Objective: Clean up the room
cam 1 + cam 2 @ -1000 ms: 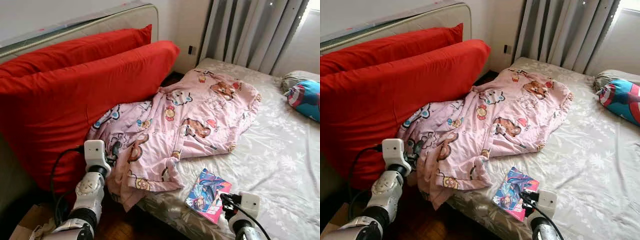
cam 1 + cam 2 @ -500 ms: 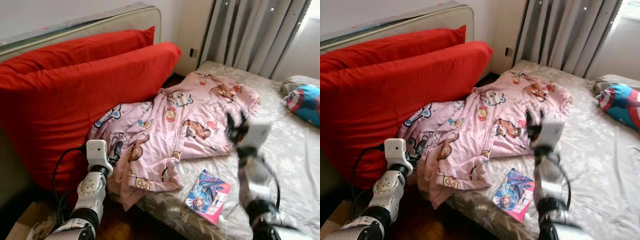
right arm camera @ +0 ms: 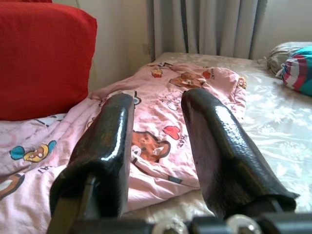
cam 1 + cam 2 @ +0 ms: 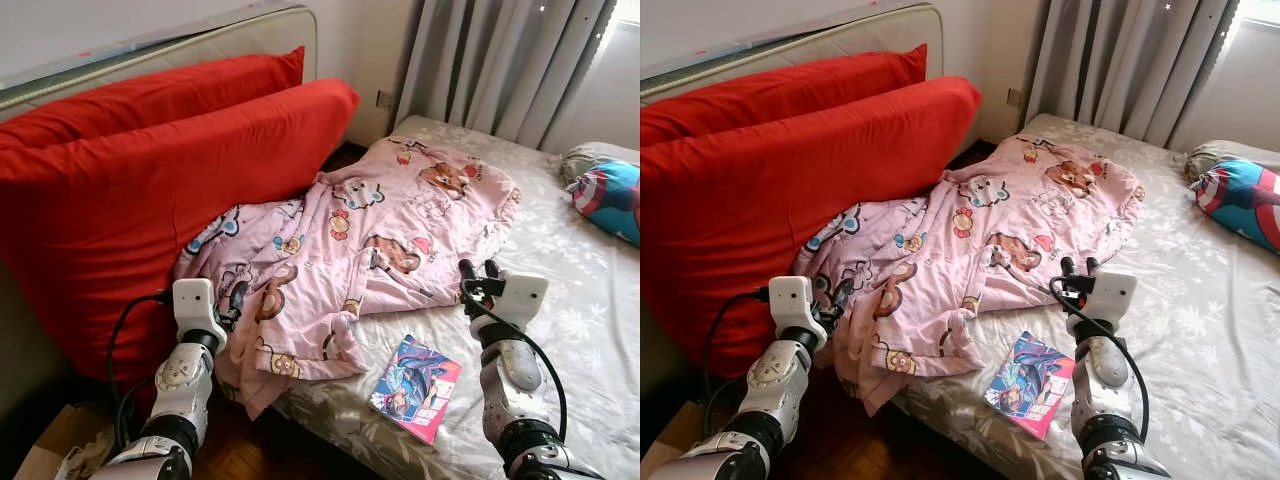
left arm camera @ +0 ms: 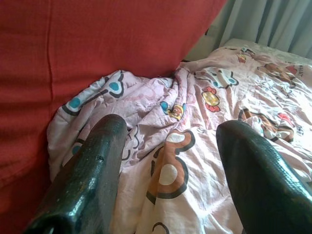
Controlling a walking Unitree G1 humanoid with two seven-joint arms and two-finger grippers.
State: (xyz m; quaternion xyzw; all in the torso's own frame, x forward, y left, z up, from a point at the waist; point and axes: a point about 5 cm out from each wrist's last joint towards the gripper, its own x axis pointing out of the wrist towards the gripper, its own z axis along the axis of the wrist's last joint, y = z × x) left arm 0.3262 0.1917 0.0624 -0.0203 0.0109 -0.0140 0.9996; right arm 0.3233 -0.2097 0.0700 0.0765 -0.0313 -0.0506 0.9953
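A crumpled pink cartoon-print blanket point(image 4: 370, 230) lies across the bed, one end hanging over the near edge. My left gripper point(image 4: 232, 300) is open at that hanging end, by the red pillows; the left wrist view has the blanket point(image 5: 195, 146) between its fingers point(image 5: 97, 165). My right gripper point(image 4: 476, 272) is open and raised just beside the blanket's right edge, pointing over the blanket point(image 3: 161, 131) with nothing between its fingers point(image 3: 214, 141). A colourful comic book point(image 4: 417, 387) lies on the sheet near the bed's front edge, left of my right arm.
Two big red pillows point(image 4: 150, 170) lean on the headboard point(image 4: 250, 30) at the left. A blue shield-print cushion point(image 4: 610, 195) sits at the far right on the grey floral sheet point(image 4: 580, 330). Curtains point(image 4: 500, 60) hang behind. A cardboard box point(image 4: 45, 455) is on the floor, lower left.
My right arm rose from beside the comic book, swung up in a blur, and now holds steady at the blanket's right edge. The left arm has barely moved.
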